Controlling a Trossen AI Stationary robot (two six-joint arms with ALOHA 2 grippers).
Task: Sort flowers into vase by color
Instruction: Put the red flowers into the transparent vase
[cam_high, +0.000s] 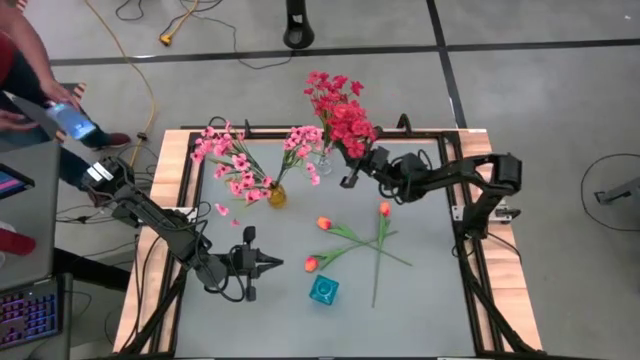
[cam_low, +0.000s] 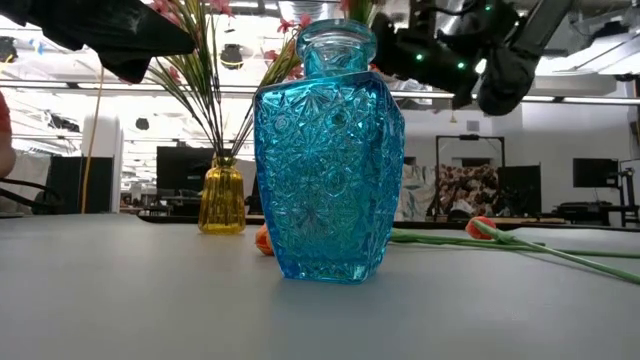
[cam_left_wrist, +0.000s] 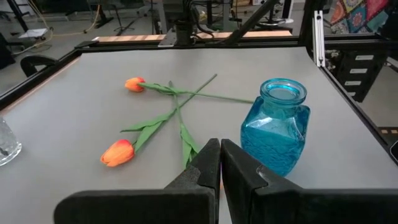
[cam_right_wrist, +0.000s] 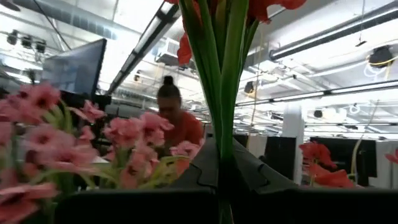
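Even, bright overhead light; the grey table (cam_high: 300, 300) shows only faint, soft shadows. In the right wrist view, ceiling lights (cam_right_wrist: 143, 25) glare white at 11 o'clock, and the near pink flowers (cam_right_wrist: 43, 149) at 9 o'clock are blurred. The blue vase (cam_low: 330, 150) looms large and sharp.

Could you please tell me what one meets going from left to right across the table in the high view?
Left gripper → yellow vase with pink flowers → blue vase → right gripper, jaws shut on red flowers → rightmost tulip.
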